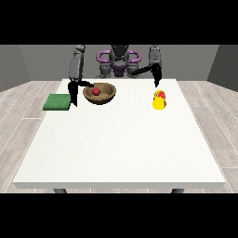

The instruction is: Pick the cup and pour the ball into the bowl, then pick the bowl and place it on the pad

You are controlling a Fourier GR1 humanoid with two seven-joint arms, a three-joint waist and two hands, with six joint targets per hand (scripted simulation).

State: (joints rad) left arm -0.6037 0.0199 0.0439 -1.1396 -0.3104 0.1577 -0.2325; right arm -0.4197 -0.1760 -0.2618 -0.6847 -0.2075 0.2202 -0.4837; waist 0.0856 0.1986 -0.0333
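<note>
A brown wooden bowl [99,93] stands on the table's far left part, with a red ball [96,91] inside it. Just left of the bowl lies a flat green pad [57,102] at the table's left edge. A yellow cup [159,100] with a red patch stands at the far right. The hand at the view's left [73,96] hangs between the pad and the bowl, close to the bowl's left rim. The hand at the view's right [157,81] hovers just above the cup, apart from it.
The large white table [121,144] stretches toward the camera in front of the objects. The robot's torso [118,62] stands behind the far edge. Grey wooden floor surrounds the table.
</note>
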